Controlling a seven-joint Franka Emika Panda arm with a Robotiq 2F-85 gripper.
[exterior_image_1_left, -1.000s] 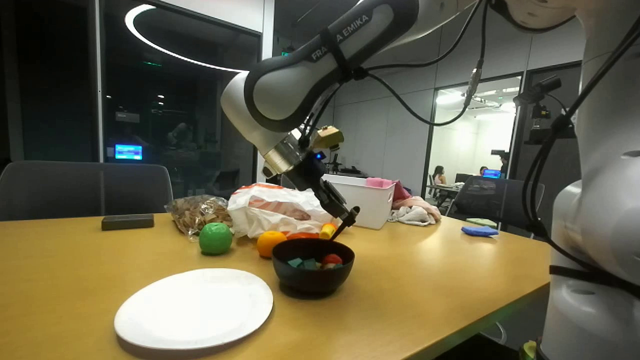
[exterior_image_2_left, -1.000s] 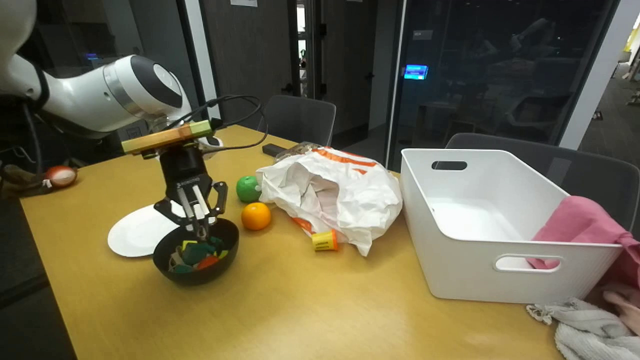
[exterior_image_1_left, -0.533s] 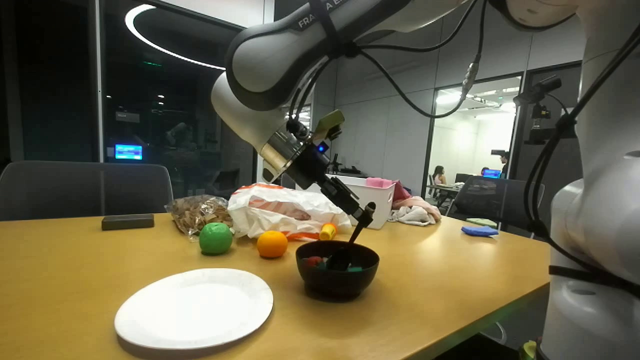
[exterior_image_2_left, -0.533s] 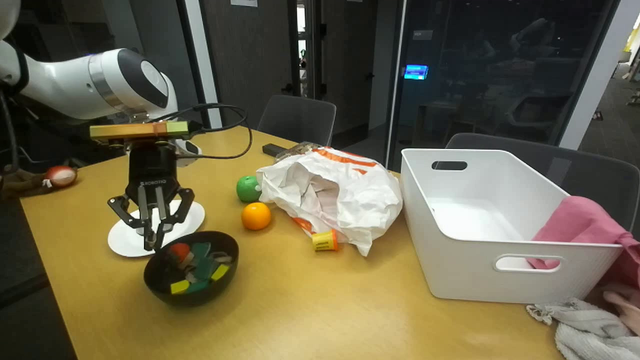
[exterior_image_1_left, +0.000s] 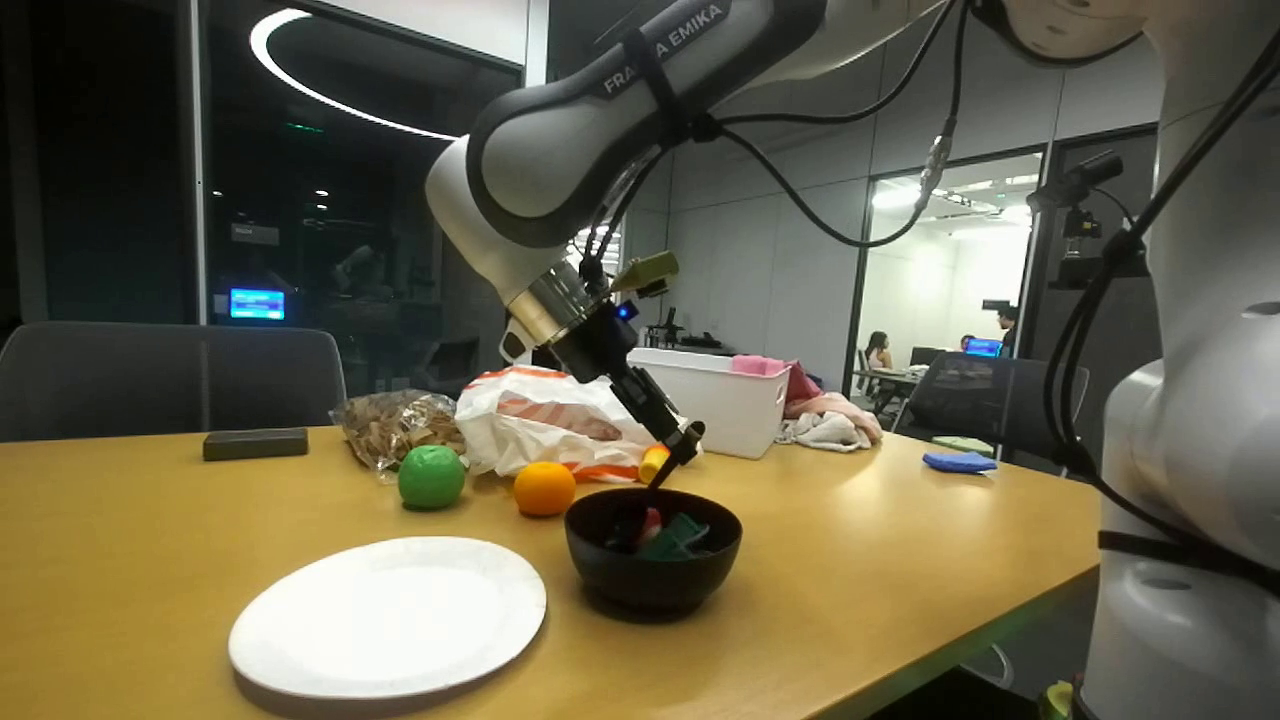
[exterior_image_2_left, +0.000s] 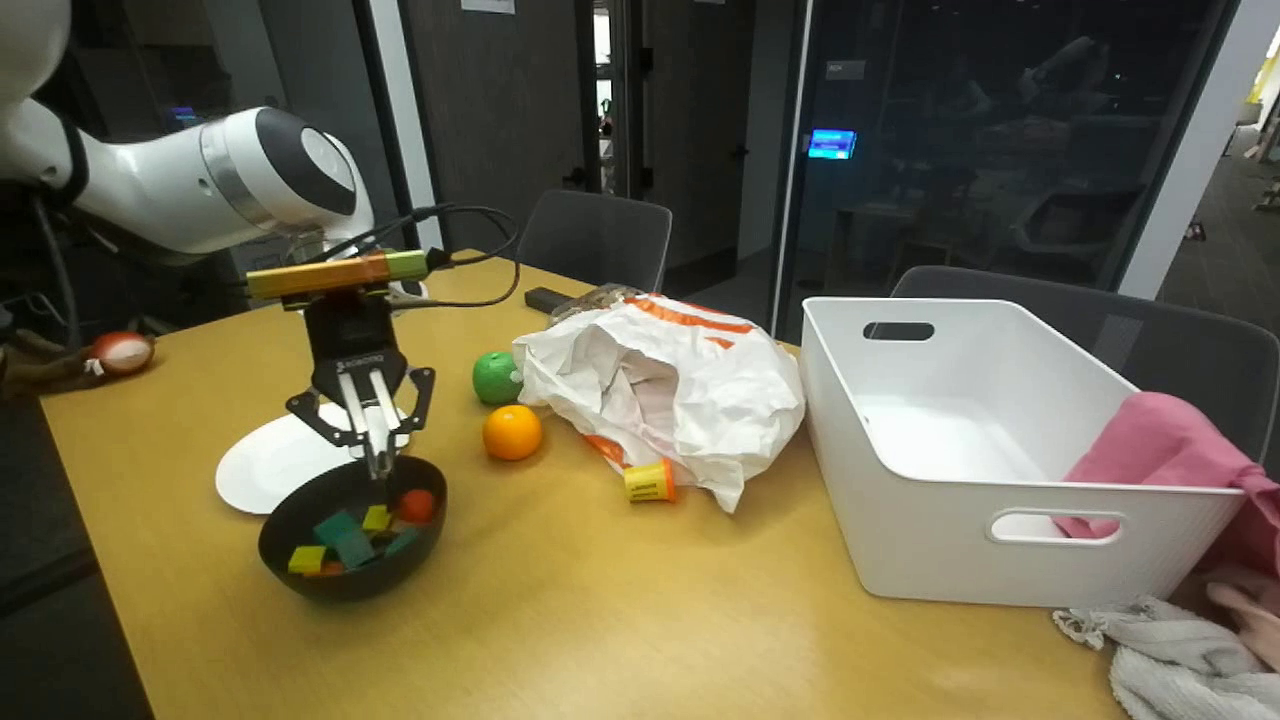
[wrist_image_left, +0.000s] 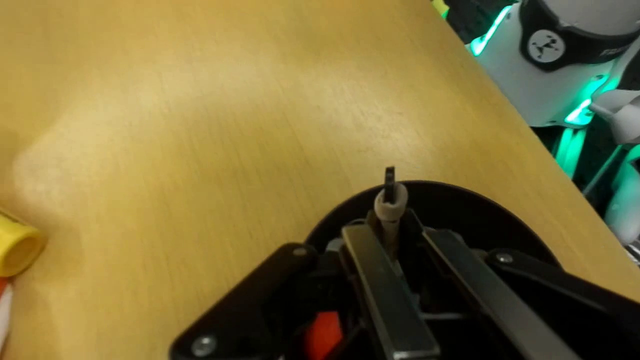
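Observation:
My gripper (exterior_image_1_left: 685, 440) is shut on a dark utensil (exterior_image_1_left: 662, 472) and leans over a black bowl (exterior_image_1_left: 650, 585). In the wrist view the utensil's pale handle end (wrist_image_left: 390, 206), with a small black piece in it, pokes out between the fingertips. Its lower end goes down inside the bowl at the far rim and is hidden. Within the bowl lie green pieces (exterior_image_2_left: 345, 540), yellow pieces (exterior_image_2_left: 307, 560) and a red round piece (exterior_image_2_left: 416, 506). A white plate (exterior_image_1_left: 390, 620) lies beside the bowl.
An orange (exterior_image_2_left: 512, 432), a green fruit (exterior_image_2_left: 496, 377) and a yellow tub (exterior_image_2_left: 648, 482) stand near a crumpled white bag (exterior_image_2_left: 720, 400). A large white bin (exterior_image_2_left: 1000, 550) with pink cloth (exterior_image_2_left: 1150, 440) is farther along. A dark box (exterior_image_1_left: 255, 444) lies toward the back.
My gripper has swung to one side with the utensil and partly back. The bowl has slid along the table, and the pieces in it have shifted around.

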